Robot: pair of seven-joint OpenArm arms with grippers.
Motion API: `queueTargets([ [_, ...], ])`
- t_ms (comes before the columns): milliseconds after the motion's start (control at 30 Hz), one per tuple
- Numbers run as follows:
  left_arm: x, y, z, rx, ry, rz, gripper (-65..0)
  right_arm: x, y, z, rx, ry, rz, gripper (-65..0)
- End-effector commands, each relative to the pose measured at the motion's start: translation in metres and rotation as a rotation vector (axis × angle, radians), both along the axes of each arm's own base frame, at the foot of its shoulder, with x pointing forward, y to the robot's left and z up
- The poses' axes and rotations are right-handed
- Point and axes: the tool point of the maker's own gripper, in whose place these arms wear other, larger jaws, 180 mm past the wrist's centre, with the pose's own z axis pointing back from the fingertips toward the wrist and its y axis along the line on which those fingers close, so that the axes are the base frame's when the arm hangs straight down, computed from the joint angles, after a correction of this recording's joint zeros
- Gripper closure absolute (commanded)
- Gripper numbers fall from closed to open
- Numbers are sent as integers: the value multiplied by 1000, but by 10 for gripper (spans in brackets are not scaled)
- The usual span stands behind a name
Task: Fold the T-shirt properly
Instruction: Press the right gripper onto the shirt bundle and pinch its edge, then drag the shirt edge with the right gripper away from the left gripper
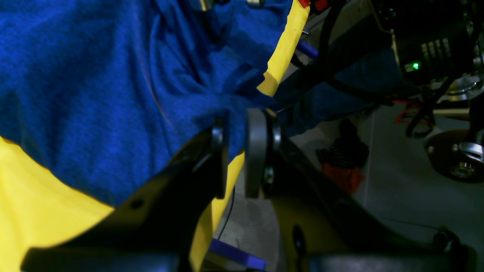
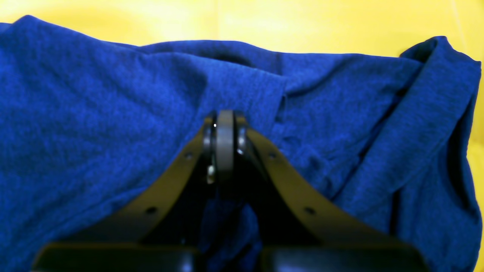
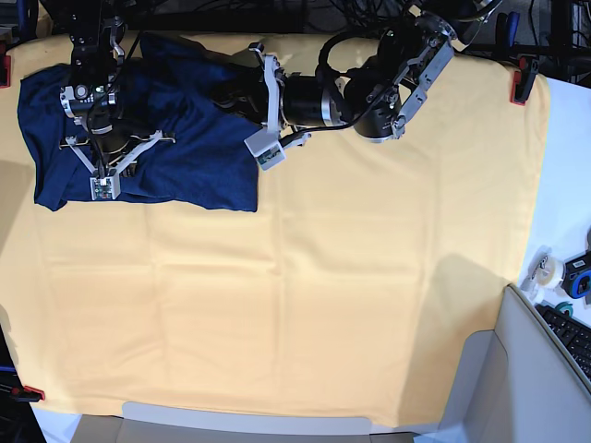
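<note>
Judging from the base view, well into the folding but not finished. Nearest the camera, only bare yellow cloth (image 3: 323, 305), with nothing of the garment there. Farther back, at the far left corner of the cloth, the T-shirt (image 3: 194, 157) gathered into a compact, roughly rectangular bundle, still rumpled, with ridges and a loose flap along one side (plain in the right wrist view). Over its left part, the right gripper (image 2: 225, 124) clenched tight, fabric bunched just below the tips but no pinch confirmed. At the bundle's upper right edge, the left gripper (image 1: 236, 151) narrowly parted, nothing between the jaws, held well above the cloth. Left to do: smoothing and probably a last fold.
</note>
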Motion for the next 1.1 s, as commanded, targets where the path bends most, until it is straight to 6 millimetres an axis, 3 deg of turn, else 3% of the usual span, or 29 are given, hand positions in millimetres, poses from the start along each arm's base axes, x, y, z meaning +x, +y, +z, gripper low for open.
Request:
queueTargets([
  [0,3,-2,10,-32,-21,5,-61,7,-4,13,-13,-50,-5,0],
  [100,3,3,-3,31,-51,22,-61,8,-19,23,-22,-79,-58,0],
  [267,-1,11,-26,135,-88,43,-61,13,-41,59,-41,-187,-135,0],
  [467,-3,13,-30,132,-106,81,-63,2,-95,85,-80,-258,-298,0],
  [633,-3,13,-31,134,-105,80,-64,-25,-144,103,-86,-282,-336,-136],
  [767,-3,13,-32,135,-103,80,-64,-50,-178,101,-89,-191,-347,-170],
  [900,-3,13,-33,139,-101,78,-64,-69,-202,73,-3,-79,-363,-172],
  [1067,-3,13,-33,140,-99,78,-64,-73,-221,37,173,-25,-386,-173],
])
